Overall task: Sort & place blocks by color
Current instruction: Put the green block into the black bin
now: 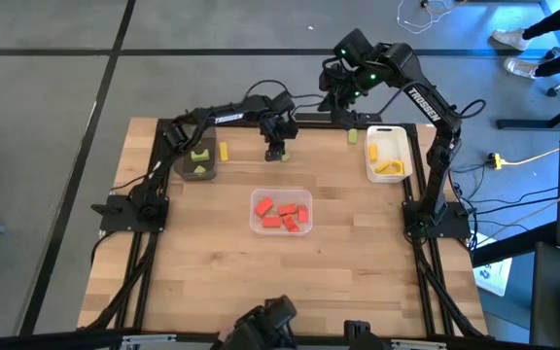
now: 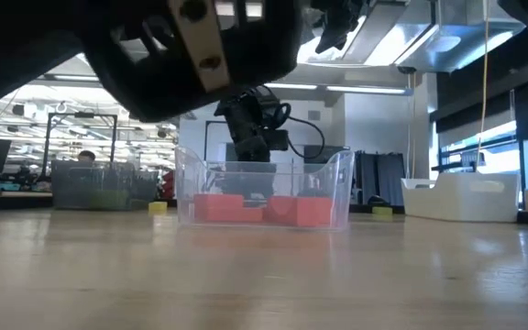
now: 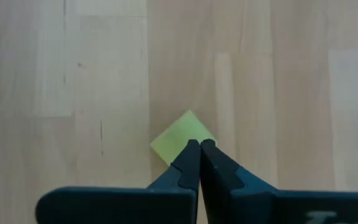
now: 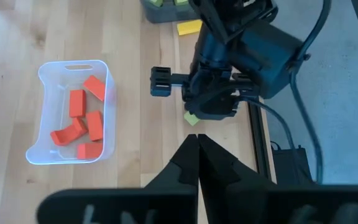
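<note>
wooden table (image 1: 358, 262): three trays (image 1: 281, 212), loose blocks (image 1: 224, 151).

We see one tray (image 1: 281, 226) mid-surface w/ blocks (image 1: 282, 213) in it, a 2nd tray (image 1: 185, 167) far left, a 3rd (image 1: 369, 156) far right. Left hand (image 1: 276, 154) sits btwn them at the far edge, over a loose block (image 3: 179, 138).

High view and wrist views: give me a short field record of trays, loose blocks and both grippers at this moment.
clear tray: centre of table, holds red blocks
dark grey tray: left side, holds light green blocks
white tray: right side, holds yellow blocks
loose blocks: yellow block beside the dark grey tray; light green block under the left gripper
left gripper: shut, tips over the light green block's edge, no clear grip
right gripper: shut, raised above the table's far edge
</note>
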